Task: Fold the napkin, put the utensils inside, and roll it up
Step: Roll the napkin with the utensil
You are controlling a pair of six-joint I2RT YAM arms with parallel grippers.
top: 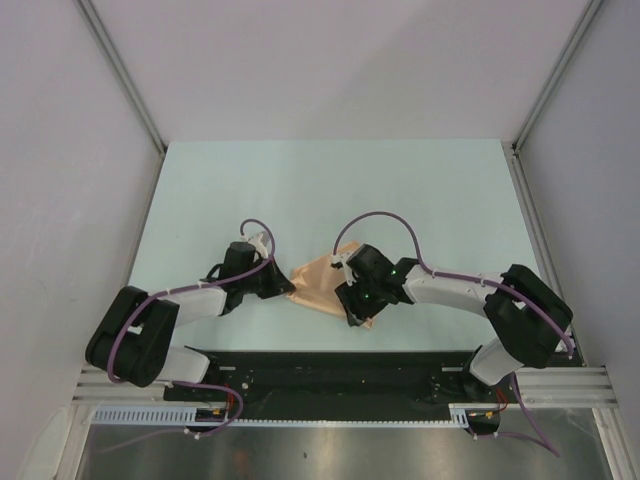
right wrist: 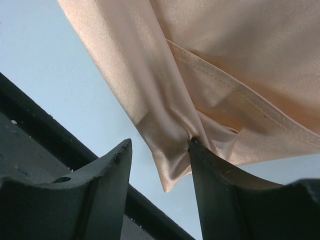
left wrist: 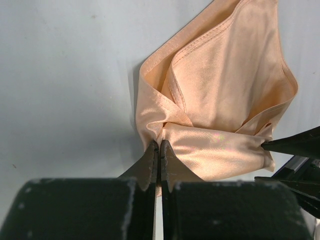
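Observation:
The peach-orange napkin (top: pixel 318 282) lies bunched and wrinkled on the pale table (top: pixel 330 190), between the two arms near the front edge. My left gripper (top: pixel 285 285) is shut on the napkin's left corner; in the left wrist view the cloth (left wrist: pixel 220 100) fans out from the pinched jaws (left wrist: pixel 159 145). My right gripper (top: pixel 352 305) stands open at the cloth's right end. A hanging corner of the napkin (right wrist: pixel 210 65) dips between its fingers (right wrist: pixel 160 144), and the right fingertip (right wrist: pixel 196 147) presses into a fold. The utensils are out of view.
A black base rail (top: pixel 330 365) runs along the table's near edge, just in front of the right gripper (right wrist: pixel 30 145). White walls with metal posts (top: pixel 125 75) close in the table on the left, right and back.

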